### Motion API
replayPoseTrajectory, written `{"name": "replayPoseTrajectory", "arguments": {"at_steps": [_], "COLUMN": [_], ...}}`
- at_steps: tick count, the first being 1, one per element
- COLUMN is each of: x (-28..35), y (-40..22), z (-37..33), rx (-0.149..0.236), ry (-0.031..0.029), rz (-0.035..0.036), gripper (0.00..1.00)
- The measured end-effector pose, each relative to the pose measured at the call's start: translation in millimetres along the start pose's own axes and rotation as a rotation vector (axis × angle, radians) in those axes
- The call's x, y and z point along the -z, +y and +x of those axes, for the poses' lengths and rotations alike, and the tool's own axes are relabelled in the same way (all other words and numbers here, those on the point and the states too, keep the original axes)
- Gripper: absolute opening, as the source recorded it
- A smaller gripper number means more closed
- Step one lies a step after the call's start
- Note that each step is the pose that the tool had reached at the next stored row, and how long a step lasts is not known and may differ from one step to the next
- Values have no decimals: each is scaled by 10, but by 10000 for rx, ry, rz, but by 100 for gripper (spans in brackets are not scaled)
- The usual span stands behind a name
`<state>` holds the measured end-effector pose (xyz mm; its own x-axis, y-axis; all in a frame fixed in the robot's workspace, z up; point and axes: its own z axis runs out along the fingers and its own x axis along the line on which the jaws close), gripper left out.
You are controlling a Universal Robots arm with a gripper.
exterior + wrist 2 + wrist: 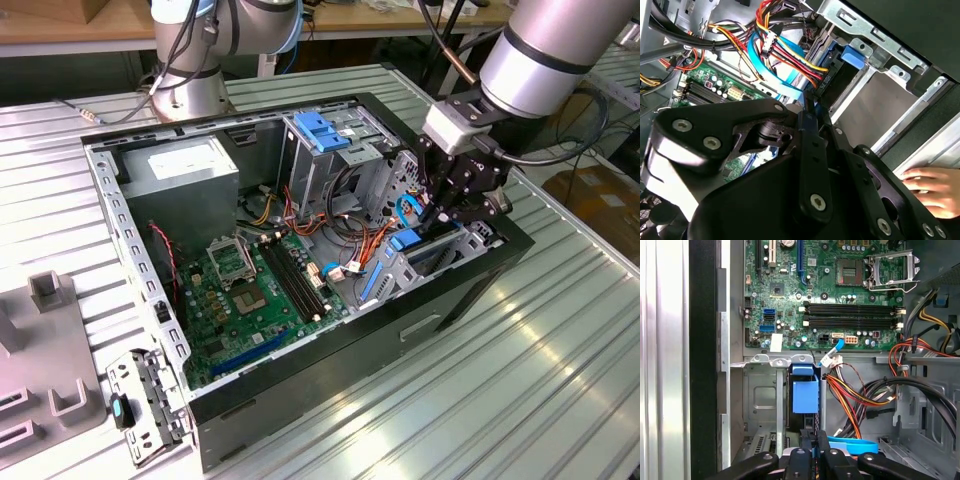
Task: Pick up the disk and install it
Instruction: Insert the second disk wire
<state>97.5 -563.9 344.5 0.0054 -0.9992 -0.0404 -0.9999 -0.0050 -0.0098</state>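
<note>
Claw (450, 215) low inside the open computer case (330, 385), fingers drawn tight on the dark edge of the disk (805, 396), blue rail just ahead of the tips. Pickup done, by the look of it. Standing edge-on in the metal bay (760, 400), probably not fully seated. Beyond: cables (850, 395), motherboard (790, 290), ribbed metal table (500, 400), a person's hand (930, 185).

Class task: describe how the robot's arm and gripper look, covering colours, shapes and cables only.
The arm is a thick silver-grey cylinder with black cables running along it. A white block joins it to the gripper, which is black, built of bolted linkage bars with silver screw heads.
</note>
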Motion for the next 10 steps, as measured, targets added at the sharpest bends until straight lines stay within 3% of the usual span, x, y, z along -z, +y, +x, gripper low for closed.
{"name": "replayPoseTrajectory", "arguments": {"at_steps": [3, 9, 10], "x": [87, 94, 94], "y": [-3, -4, -4], "z": [-4, -5, -5], "rx": [0, 0, 1], "ry": [-14, -14, -15], "rz": [3, 2, 2], "gripper": [24, 22, 15]}}
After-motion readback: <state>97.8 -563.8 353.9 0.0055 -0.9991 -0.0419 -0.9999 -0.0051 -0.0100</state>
